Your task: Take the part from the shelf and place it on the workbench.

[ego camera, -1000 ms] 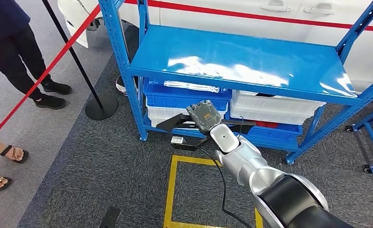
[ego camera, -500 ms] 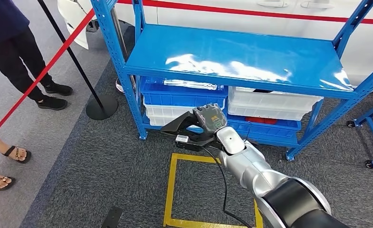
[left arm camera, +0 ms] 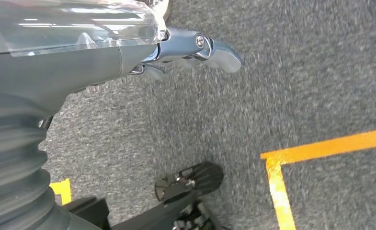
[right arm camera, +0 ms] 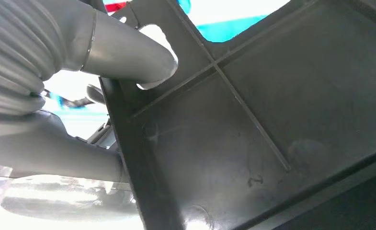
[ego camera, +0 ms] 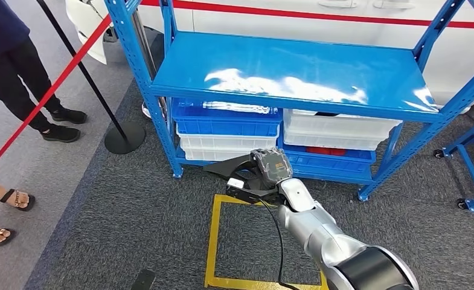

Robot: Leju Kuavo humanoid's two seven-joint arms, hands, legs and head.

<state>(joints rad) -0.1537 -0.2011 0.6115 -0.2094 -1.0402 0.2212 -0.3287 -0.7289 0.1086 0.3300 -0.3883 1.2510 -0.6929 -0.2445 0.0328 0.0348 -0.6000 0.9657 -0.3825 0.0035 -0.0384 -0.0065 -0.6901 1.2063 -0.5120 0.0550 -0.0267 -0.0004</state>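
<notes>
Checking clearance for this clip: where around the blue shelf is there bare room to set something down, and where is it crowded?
The blue shelf's top deck is bare between its uprights. The carpet inside the yellow floor square is open except for a black cable. The lower tier is crowded with stacked bins, and the right hand holds the black part just before it.

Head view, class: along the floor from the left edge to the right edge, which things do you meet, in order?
Sandalled feet → black shoes → round post base → black part held by the right hand → wheeled blue frame.
</notes>
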